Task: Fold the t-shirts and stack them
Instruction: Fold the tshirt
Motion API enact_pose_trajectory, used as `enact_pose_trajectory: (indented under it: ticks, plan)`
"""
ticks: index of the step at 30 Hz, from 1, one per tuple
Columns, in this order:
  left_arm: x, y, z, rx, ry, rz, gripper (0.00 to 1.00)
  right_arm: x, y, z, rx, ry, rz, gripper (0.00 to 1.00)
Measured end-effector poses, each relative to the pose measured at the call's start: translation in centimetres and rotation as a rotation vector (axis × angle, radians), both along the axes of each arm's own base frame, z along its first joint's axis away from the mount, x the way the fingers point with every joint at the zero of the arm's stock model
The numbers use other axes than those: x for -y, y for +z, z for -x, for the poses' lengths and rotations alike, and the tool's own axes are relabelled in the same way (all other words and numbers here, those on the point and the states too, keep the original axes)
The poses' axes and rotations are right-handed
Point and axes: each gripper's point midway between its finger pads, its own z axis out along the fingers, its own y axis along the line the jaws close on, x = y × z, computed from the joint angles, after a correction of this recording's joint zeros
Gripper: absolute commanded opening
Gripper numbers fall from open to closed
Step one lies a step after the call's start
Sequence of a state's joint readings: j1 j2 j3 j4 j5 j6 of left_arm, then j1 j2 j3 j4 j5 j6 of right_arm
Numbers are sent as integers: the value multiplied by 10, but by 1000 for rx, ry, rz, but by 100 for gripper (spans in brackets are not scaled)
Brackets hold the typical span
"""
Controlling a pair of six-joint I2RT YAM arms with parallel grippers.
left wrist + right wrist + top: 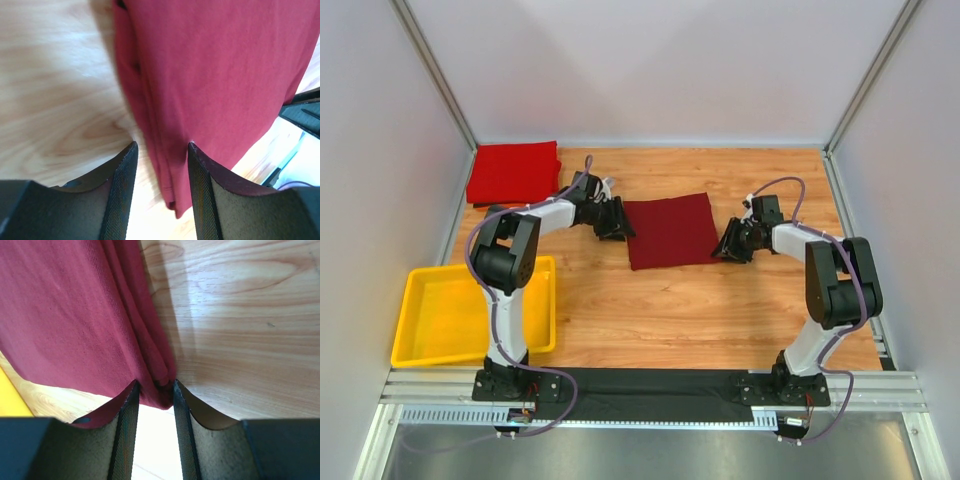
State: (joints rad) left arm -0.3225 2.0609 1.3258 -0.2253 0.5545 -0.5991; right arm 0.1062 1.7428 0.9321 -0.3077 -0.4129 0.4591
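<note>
Beside maroon t-shirt (670,230), left arm (545,215), right arm (800,240) stretched low.

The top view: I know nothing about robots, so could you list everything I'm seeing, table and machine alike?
maroon t-shirt: one, dark maroon, folded flat at the table's middle
red t-shirt: one, bright red, folded, far left corner
yellow tray: one, yellow, near left, beside the left arm's base
wooden table: one, light wood, under everything
black strip: one, black, along the near edge between the arm bases
left arm: one, black and white, reaching to the maroon t-shirt's left edge
right arm: one, black and white, reaching to its right edge
left gripper: one, black, open, jaws either side of that edge
right gripper: one, black, seemingly pinching that edge
</note>
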Motion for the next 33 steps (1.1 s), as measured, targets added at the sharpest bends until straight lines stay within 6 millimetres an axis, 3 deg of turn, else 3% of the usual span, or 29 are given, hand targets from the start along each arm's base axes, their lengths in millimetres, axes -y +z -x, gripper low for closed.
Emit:
enact_pose_trajectory:
  ticks: [7, 25, 33]
  plan:
    - [13, -1, 5, -4, 21, -23, 53, -1, 1, 3, 8, 1, -5, 36]
    - [7, -2, 2, -13, 87, -81, 53, 3, 12, 21, -19, -6, 20, 36]
    - [6, -6, 3, -21, 107, -114, 43, 3, 27, 22, 7, -7, 17, 37]
